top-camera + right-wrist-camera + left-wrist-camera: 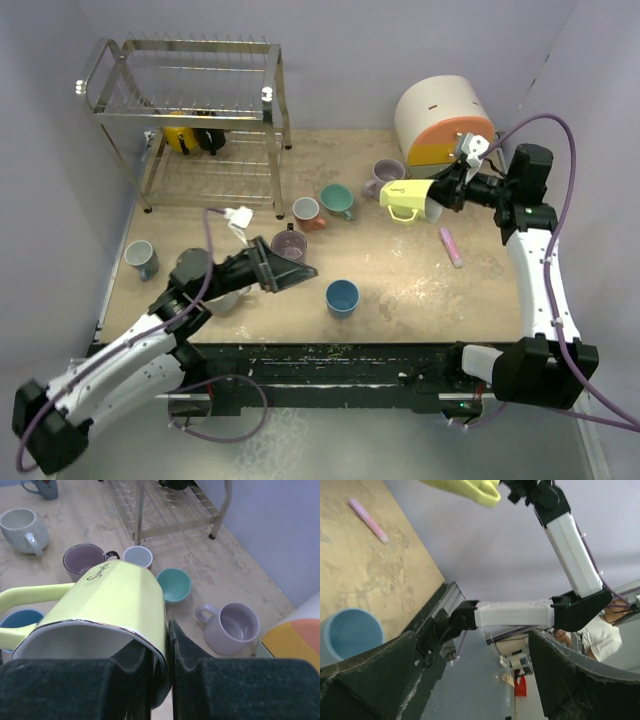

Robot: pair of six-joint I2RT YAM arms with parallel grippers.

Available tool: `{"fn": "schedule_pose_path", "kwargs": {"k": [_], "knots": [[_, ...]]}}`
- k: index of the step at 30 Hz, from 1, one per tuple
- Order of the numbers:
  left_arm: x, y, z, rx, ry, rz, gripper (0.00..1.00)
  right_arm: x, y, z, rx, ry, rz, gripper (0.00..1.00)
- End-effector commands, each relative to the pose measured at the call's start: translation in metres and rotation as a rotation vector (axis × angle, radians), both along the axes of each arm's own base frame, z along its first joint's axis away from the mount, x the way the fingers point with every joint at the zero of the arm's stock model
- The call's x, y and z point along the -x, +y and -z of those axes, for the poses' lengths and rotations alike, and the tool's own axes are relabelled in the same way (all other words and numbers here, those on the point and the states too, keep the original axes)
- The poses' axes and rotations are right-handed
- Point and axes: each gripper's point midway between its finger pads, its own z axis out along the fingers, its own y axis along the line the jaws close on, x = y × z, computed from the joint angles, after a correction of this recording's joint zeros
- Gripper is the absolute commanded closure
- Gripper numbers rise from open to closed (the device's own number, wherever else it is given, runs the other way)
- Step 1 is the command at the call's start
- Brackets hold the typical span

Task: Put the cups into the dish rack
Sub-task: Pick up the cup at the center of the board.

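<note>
My right gripper (435, 195) is shut on the rim of a pale yellow-green mug (405, 200), held tipped on its side above the table; in the right wrist view one finger is inside and one outside the mug's (110, 605) wall. My left gripper (300, 272) is open and empty, between a purple mug (288, 243) and a blue mug (342, 297). Salmon (307, 212), teal (337, 200) and lavender (385, 175) mugs stand mid-table, and a grey-blue mug (141, 259) at the left. The silver dish rack (190, 110) at the far left holds a yellow mug (180, 135) and a black mug (210, 135) on its lower tier.
A rounded cream-and-orange box (445, 120) stands at the back right, just behind my right gripper. A small pink stick (452, 247) lies on the table below the right wrist. A white mug (20, 527) sits near my left arm. Walls close the back and sides.
</note>
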Motion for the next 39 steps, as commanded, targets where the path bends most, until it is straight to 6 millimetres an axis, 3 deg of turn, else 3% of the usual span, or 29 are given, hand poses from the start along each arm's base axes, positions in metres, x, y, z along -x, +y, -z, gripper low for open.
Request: {"fn": "schedule_pose_path", "kwargs": {"k": [1, 5, 7, 15, 18, 26, 39], "knots": [[-0.003, -0.046, -0.049, 0.084, -0.181, -0.026, 0.05, 0.006, 0.016, -0.038, -0.091, -0.094, -0.069, 1.0], [0.01, -0.084, -0.072, 0.219, -0.188, 0.037, 0.03, 0.007, 0.021, -0.043, -0.178, -0.093, -0.063, 1.0], [0.01, -0.096, -0.079, 0.277, -0.155, 0.041, 0.03, 0.011, 0.023, -0.035, -0.211, -0.081, -0.074, 1.0], [-0.001, -0.13, -0.081, 0.409, 0.107, -0.006, 0.04, 0.023, 0.028, -0.019, -0.269, -0.096, -0.09, 1.0], [-0.006, -0.146, -0.078, 0.386, 0.204, -0.018, 0.04, 0.028, 0.029, -0.015, -0.267, -0.116, -0.098, 1.0], [-0.026, -0.179, -0.042, 0.189, 0.534, -0.118, 0.11, 0.034, 0.029, -0.009, -0.248, -0.156, -0.104, 1.0], [-0.035, -0.208, -0.046, 0.232, 0.648, -0.092, 0.35, 0.039, 0.03, -0.007, -0.233, -0.191, -0.117, 1.0]]}}
